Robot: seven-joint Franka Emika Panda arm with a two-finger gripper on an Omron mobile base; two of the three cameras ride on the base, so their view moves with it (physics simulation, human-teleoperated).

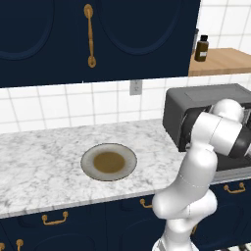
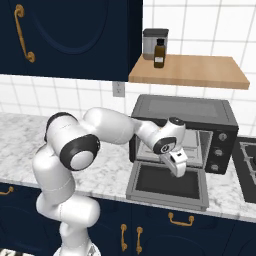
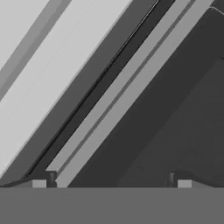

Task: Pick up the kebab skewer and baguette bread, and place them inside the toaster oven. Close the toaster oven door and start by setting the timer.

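Note:
The dark grey toaster oven (image 2: 185,112) stands on the marble counter with its interior open to the front. The toaster oven door (image 2: 167,182) is folded down flat, sticking out over the counter edge. My gripper (image 2: 180,171) hangs just above the door's glass, pointing down at it, in front of the oven's opening. In the hand view the fingertips (image 3: 39,183) stand wide apart, open, with nothing between them, over the door's grey bar (image 3: 131,83) and dark glass (image 3: 179,131). The kebab skewer and the baguette bread are hidden or out of view.
A round plate (image 1: 109,162) with a brown centre lies bare on the counter left of the arm. The oven's knobs (image 2: 220,150) sit on its right panel. A wooden shelf (image 2: 190,70) with a bottle hangs above. A stove (image 2: 247,160) borders the oven's right.

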